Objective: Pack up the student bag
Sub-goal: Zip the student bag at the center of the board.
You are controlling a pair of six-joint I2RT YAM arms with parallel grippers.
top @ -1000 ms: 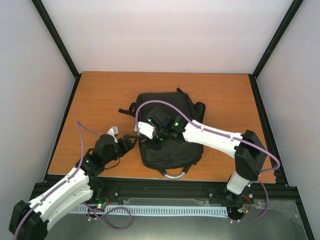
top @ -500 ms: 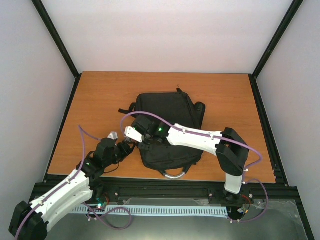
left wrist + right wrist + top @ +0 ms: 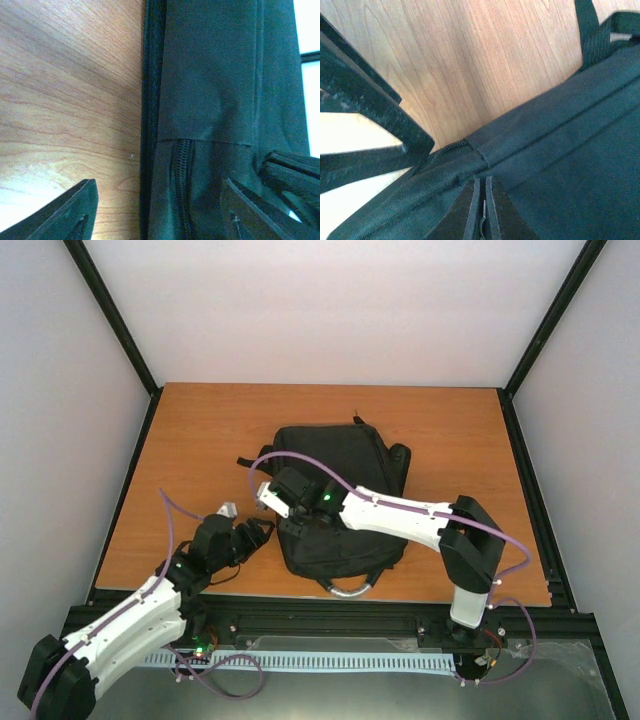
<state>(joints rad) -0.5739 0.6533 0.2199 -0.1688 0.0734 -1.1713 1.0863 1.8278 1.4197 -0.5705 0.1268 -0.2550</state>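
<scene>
Tabletop of orange-brown wood (image 3: 200, 440), pale walls (image 3: 330, 310); black fabric backpack (image 3: 340, 455) flat at centre.
Left gripper (image 3: 157, 184) spread, empty, astride its left edge; right gripper (image 3: 480, 182) closed by its zipper (image 3: 451, 147).

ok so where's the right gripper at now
In the top view the right gripper is at the left edge of the black bag, shut at the zipper, with the left gripper just to its left.
</scene>
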